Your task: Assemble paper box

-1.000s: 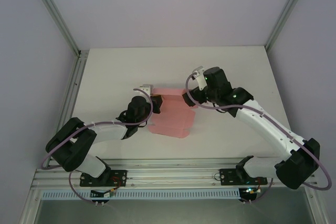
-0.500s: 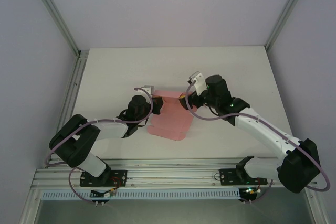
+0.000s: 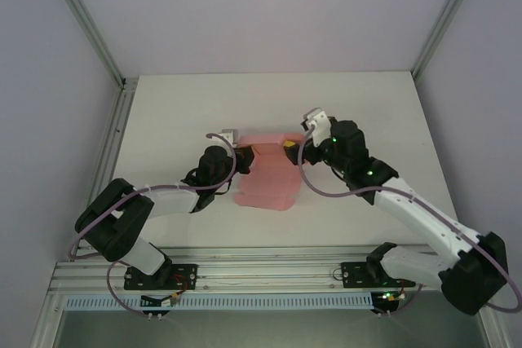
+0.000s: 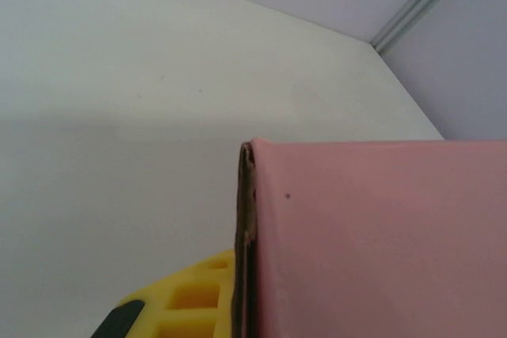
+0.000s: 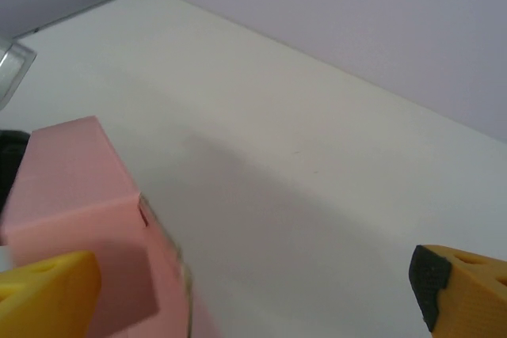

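Right arm has turned its wrist since the last frame. Right gripper [image 3: 292, 146] jaws stand apart beside the half-folded paper box [image 3: 269, 175]. Left gripper [image 3: 242, 155] clamps its left edge. White table [image 3: 179, 112].

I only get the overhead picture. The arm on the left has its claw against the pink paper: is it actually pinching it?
Observer: Yes. On its wrist camera the left gripper is shut on the paper box; the card's folded edge sits right beside a yellow finger.
Operator: And the other claw?
Observer: The right gripper stands wide open, holding nothing; bare table shows between its fingers.
Operator: Is the paper lying flat?
Observer: Not there. The right wrist camera shows a folded corner standing up off the table, next to one fingertip.
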Available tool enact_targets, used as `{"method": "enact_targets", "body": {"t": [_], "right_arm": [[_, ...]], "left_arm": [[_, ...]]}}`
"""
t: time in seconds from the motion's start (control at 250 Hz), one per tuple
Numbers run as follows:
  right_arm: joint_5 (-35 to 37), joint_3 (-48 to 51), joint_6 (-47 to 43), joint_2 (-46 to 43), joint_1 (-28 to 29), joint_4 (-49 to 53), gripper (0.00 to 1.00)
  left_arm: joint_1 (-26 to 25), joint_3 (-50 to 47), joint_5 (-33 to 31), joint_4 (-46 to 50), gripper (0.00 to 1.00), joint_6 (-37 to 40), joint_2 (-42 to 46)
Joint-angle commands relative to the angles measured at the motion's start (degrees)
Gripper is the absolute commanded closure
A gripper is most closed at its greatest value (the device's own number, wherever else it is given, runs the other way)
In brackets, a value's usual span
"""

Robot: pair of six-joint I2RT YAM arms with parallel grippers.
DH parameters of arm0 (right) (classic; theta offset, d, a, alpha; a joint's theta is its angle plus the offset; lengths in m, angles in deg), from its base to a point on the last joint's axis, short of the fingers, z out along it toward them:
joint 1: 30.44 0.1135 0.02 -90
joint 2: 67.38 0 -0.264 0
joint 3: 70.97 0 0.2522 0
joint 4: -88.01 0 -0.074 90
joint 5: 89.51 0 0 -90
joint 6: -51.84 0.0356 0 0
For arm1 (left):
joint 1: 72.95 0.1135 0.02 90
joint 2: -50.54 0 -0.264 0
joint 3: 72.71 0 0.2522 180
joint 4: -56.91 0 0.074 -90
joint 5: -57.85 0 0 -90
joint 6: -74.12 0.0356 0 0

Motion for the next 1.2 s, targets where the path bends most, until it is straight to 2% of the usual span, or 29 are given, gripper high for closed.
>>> {"method": "enact_targets", "body": {"t": [0.0,0.088,0.132,0.272,0.335,0.383,0.483,0.591,0.687,0.827,0.974,1.042,1.194], "right_arm": [[3.3,1.09,4.03,-6.78,-0.42,2.09,0.0],[2.32,4.27,8.05,-11.84,-1.62,2.22,0.0],[1.93,5.95,12.95,-13.84,-3.16,2.3,0.0],[-2.53,11.58,27.18,-16.92,-12.77,2.33,0.0],[-9.02,13.69,34.41,-16.11,-18.9,1.09,0.0],[-16.99,15.64,38.26,-14.28,-23.05,-2.43,0.0],[-29.63,17.61,45.46,-7.67,-26.84,-11.86,0.0],[-41.4,15.51,50.89,2.56,-27.08,-21.15,0.0],[-50.76,14.37,57.38,12.14,-27.09,-35.81,0.0],[-54.48,15.08,68.92,24.42,-26.39,-63.49,0.0],[-57.98,12.33,78.25,35.51,-24.73,-82.35,0.0],[-58.39,10.85,80.92,38.76,-24.24,-85.22,0.0],[-57.08,9.99,78.92,40.57,-23.32,-85.15,0.0]], "left_arm": [[2.51,-0.07,-2.83,-1.91,1.0,-5.48,1.46],[5.1,0.29,-2.01,-1.91,1.0,-7.9,0.76],[6.46,0.55,-0.9,-1.82,1.0,-9.09,0.34],[9.31,0.47,1.84,-4.59,1.0,-11.72,-0.23],[9.68,0.56,1.43,-4.66,1.0,-12.04,0.09],[9.78,0.87,1.82,-4.46,1.0,-11.87,0.47],[9.78,0.87,2.96,-4.97,1.0,-11.53,1.02],[9.74,0.48,2.56,-5.25,1.0,-11.42,0.96],[9.73,0.22,2.42,-5.46,1.0,-11.51,0.56],[9.78,-0.41,3.08,-7.66,1.0,-12.68,-0.27],[9.78,0.3,4.64,-8.8,1.0,-13.6,-1.59],[9.78,0.41,4.95,-9.24,1.0,-13.74,-1.88],[9.82,0.49,4.42,-8.85,1.0,-13.89,-1.86]]}}
